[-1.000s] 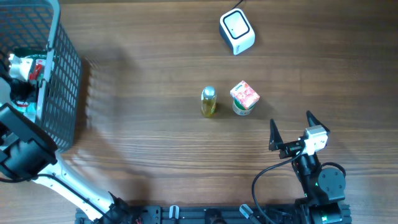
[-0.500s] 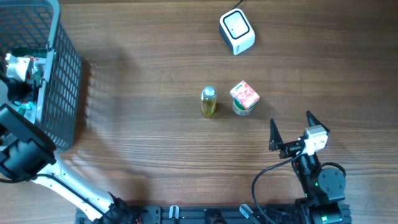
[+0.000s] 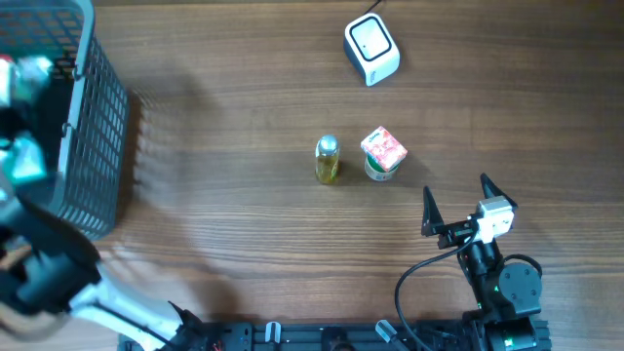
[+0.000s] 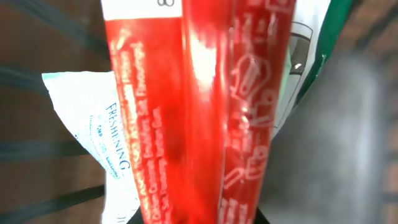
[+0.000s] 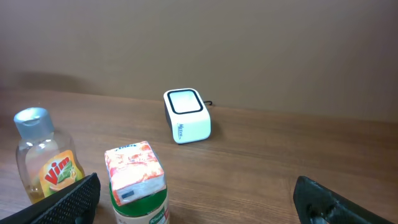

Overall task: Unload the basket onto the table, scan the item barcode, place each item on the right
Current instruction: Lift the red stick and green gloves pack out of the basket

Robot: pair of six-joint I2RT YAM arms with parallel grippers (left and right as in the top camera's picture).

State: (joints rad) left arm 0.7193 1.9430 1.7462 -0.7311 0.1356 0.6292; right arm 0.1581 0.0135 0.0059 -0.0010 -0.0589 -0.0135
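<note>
A red printed packet (image 4: pixel 199 106) fills the left wrist view and runs down between the jaws of my left gripper (image 4: pixel 205 219), which is shut on it. A white sachet (image 4: pixel 99 137) and a green-edged packet (image 4: pixel 311 43) lie behind it. Overhead, that gripper is a blur over the wire basket (image 3: pixel 93 146) at the far left. The white scanner (image 3: pixel 371 49) (image 5: pixel 186 116) stands at the back of the table. My right gripper (image 3: pixel 455 192) (image 5: pixel 199 208) is open near the front right, holding nothing.
A yellow bottle (image 3: pixel 327 159) (image 5: pixel 46 158) and a green tub with a pink-patterned box on top stand mid-table, just ahead of the right gripper. A cable loops from the right gripper down beside the right arm.
My left gripper has shut on the red packet inside the basket, and the left arm is now moving, blurred in the overhead view. The right arm has not moved.
</note>
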